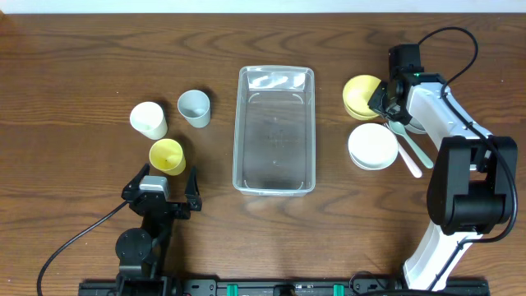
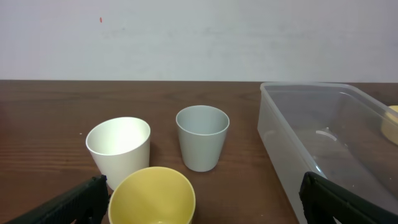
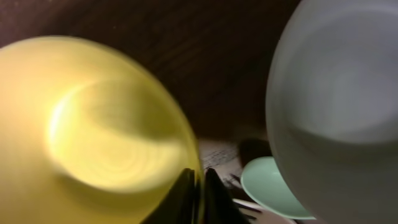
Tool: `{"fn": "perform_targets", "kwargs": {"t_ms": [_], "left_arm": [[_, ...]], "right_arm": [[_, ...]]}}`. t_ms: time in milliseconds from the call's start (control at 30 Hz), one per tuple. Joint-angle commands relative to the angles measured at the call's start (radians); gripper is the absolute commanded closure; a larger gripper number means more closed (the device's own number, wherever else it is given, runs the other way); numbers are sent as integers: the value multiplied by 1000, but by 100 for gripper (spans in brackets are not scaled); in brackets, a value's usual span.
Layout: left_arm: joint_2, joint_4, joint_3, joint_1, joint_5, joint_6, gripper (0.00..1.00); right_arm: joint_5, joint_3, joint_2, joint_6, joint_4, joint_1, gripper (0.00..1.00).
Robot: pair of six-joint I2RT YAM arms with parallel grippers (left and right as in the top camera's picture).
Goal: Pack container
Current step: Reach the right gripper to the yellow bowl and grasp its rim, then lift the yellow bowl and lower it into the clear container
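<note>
Packing is barely starting: the clear rectangular plastic container [image 1: 238,131] is sitting empty mid-frame, while the right gripper [image 1: 385,100] is pinching the rim of the round yellow bowl [image 1: 360,89] at upper right and the left gripper [image 1: 163,185] is hanging spread apart at lower left.

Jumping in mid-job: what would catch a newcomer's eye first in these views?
The big clear container sits empty in the middle of the table. To its right in the overhead view, the right gripper pinches the rim of the yellow bowl, near a white bowl and a pale spoon and fork. On the other side, a white cup, grey cup and yellow cup stand before the open left gripper.
</note>
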State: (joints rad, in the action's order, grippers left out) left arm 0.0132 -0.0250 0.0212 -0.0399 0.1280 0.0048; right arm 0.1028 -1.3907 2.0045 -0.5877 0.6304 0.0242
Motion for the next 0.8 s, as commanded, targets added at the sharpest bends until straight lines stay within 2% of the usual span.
{"fn": "perform_targets", "kwargs": {"t_ms": [0, 167, 533, 767], "left_arm": [[-1, -34, -17, 4, 18, 14, 2], [-1, -34, -17, 4, 18, 14, 2], [-1, -34, -17, 4, 18, 14, 2], [-1, -34, -17, 4, 18, 14, 2]], "right_arm": [[6, 13, -6, 11, 0, -4, 99], [5, 13, -6, 23, 2, -4, 99], [-8, 10, -19, 149, 8, -5, 99], [-119, -1, -102, 219, 16, -5, 99]]}}
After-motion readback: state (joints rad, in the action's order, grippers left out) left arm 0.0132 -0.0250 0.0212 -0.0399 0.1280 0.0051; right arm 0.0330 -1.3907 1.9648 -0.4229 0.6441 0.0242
